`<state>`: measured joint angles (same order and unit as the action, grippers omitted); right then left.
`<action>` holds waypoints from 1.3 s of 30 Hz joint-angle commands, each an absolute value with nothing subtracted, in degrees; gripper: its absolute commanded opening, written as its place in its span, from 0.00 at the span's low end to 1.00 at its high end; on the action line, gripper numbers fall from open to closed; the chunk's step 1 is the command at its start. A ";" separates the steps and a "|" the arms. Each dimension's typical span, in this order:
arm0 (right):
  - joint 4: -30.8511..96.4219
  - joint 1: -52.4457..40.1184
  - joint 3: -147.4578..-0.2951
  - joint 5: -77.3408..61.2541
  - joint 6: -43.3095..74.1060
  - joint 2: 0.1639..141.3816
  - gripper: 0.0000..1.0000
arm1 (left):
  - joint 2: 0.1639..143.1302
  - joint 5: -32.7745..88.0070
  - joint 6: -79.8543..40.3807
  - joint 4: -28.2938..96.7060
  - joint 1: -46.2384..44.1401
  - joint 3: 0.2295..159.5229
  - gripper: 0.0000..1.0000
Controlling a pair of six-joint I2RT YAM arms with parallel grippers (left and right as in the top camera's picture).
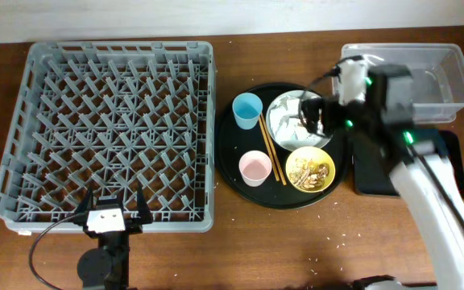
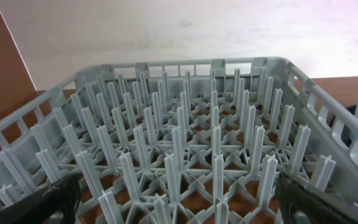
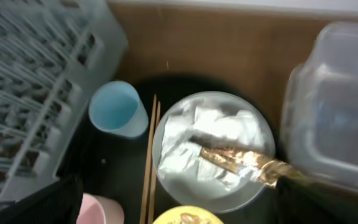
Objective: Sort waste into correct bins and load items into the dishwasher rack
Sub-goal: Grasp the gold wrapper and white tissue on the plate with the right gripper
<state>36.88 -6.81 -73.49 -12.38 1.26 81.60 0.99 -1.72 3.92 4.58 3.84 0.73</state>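
Hovering at the desk's near edge toward the left corner, the left gripper has its fingers spread wide, holding nothing, over the near wall of the dishwasher rack, which fills the left half up to the far edge. Right of it sits a round black tray. Nearest on it are the pink cup and the yellow bowl of food scraps, with the chopsticks between them. Farther back stand the blue cup and the plate. Crumpled napkins and a golden-brown wrapper lie on the plate. The right gripper hangs above them, fingers apart. A shallow black tray lies toward the right edge, the clear tub in the far right corner.
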 commanded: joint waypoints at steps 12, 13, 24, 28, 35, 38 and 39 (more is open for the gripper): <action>37.23 -10.35 -77.14 1.61 47.24 103.57 0.94 | 0.67 -1.63 4.84 4.73 4.19 0.49 1.00; 37.71 -11.68 -77.10 5.87 52.66 103.92 0.99 | 0.67 -1.65 4.84 4.73 4.19 0.49 1.00; 27.51 -13.85 -77.06 11.44 59.00 112.68 0.98 | 0.67 -1.65 4.82 4.73 4.19 0.49 1.00; 27.18 -13.85 -77.06 11.53 59.00 115.90 0.98 | 0.67 -1.63 4.84 4.75 4.19 0.49 1.00; 30.61 -13.87 -77.06 11.00 58.76 117.34 0.23 | 0.67 -1.65 4.84 4.75 4.19 0.49 1.00; 31.11 -13.87 -77.21 10.31 51.09 116.99 0.04 | 0.67 -1.63 4.82 4.73 4.19 0.49 1.00; 31.14 -13.82 -77.47 8.86 46.24 116.20 0.04 | 0.67 -1.63 4.82 4.73 4.19 0.49 1.00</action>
